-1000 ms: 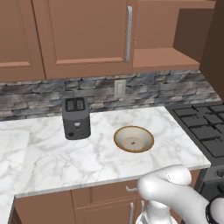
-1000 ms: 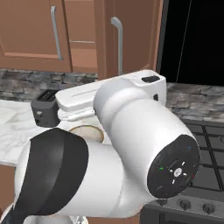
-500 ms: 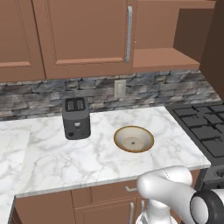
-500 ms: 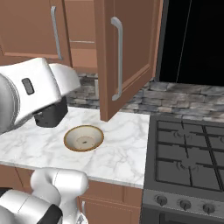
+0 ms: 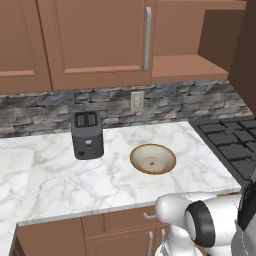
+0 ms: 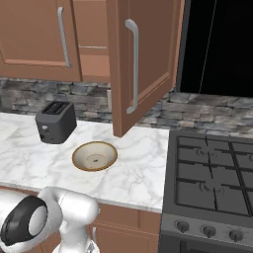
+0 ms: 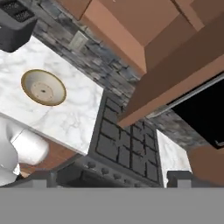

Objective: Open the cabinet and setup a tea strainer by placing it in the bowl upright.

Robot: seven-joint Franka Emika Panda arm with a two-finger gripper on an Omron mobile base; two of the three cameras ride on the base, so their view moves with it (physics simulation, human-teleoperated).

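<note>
The brown cabinet (image 6: pixel 39 39) hangs above the counter. Its right door (image 6: pixel 143 64) stands swung out toward me, and its left door (image 5: pixel 95 40) is shut. Behind the open door a bare stretch of inner shelf (image 5: pixel 185 67) shows. The tea strainer is out of view. The beige bowl (image 5: pixel 153 159) (image 6: pixel 95 156) (image 7: pixel 43 87) sits empty on the marble counter, right of the toaster. My gripper (image 7: pixel 113 179) is open with nothing between its fingertips (image 7: pixel 43 177). It hangs back from the counter, looking down across the counter and stove.
A dark grey toaster (image 5: pixel 87 134) (image 6: pixel 56 122) stands left of the bowl. A black gas stove (image 6: pixel 212 183) (image 7: pixel 127 144) adjoins the counter on the right. The open door juts out over the counter's right end. My arm (image 6: pixel 54 217) sits low in front of the counter edge.
My arm has swung down and away from the right base camera, which it blocked a second ago. The door stays open; bowl and toaster have not moved.
</note>
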